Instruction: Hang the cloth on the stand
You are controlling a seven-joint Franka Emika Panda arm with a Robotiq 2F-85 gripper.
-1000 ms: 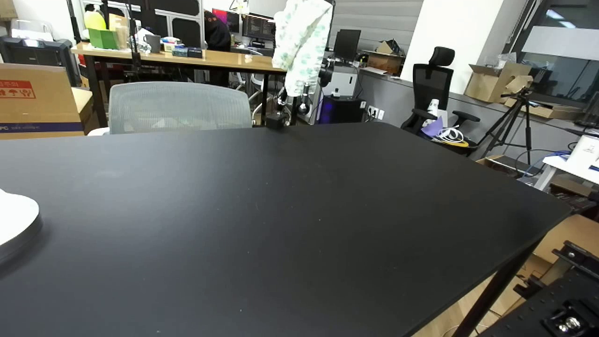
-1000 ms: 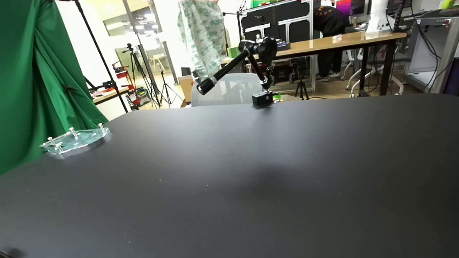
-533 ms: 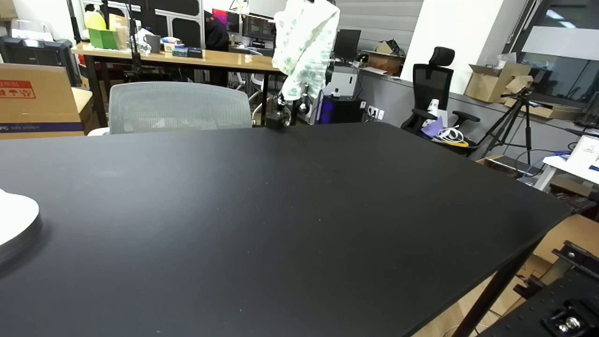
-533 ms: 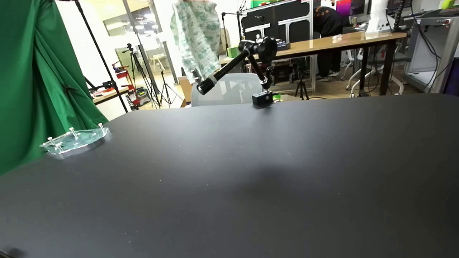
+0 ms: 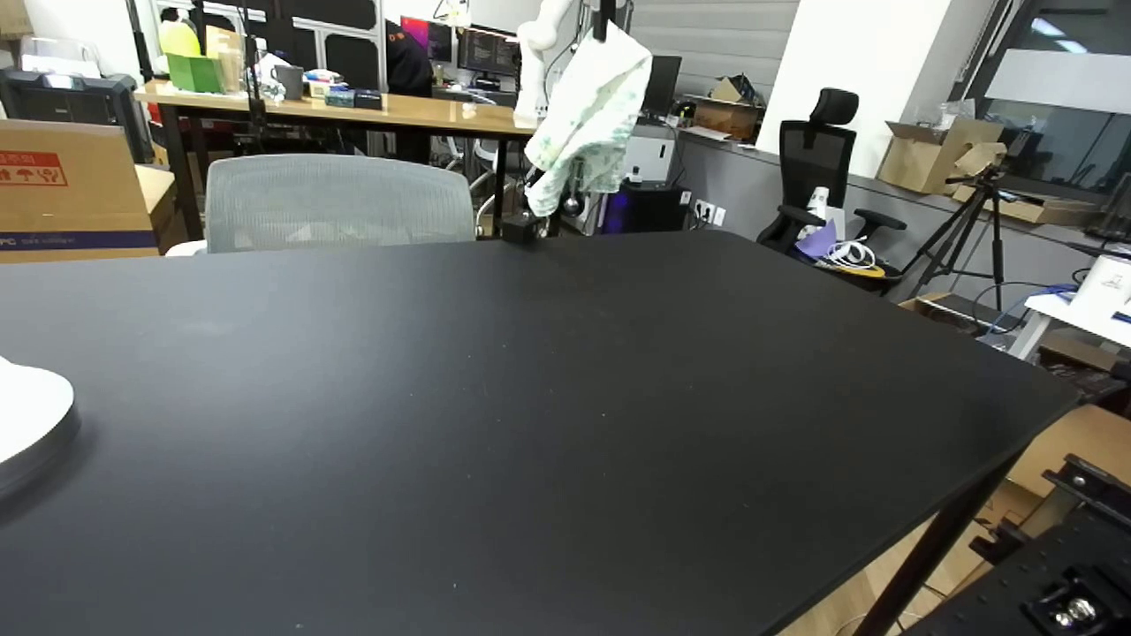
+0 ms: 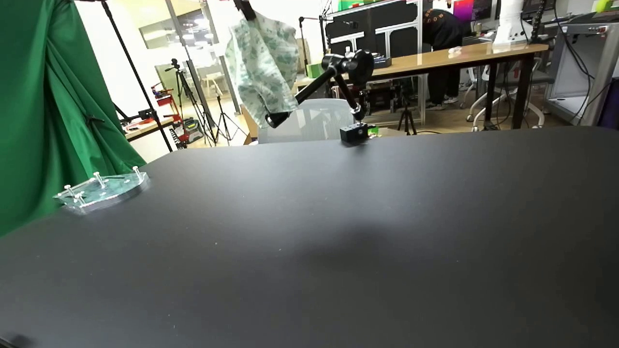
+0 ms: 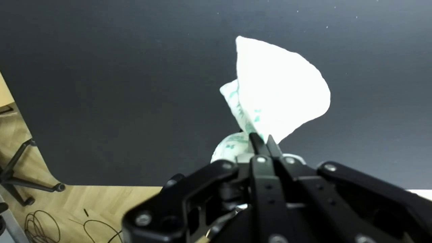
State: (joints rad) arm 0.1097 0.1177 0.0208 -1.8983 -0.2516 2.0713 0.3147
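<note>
I hold a soft white cloth (image 6: 263, 63) by its top; printed with pale green, it hangs in loose folds, its lower edge uneven. In both exterior views its lower part overlaps the stand (image 6: 334, 66), black and jointed, its small base at an edge of the table (image 6: 309, 208); I cannot tell whether they touch.

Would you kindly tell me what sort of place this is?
Probably a robotics lab, though a workshop is possible: a robot gripper, a tripod and a computer monitor are in view.
</note>
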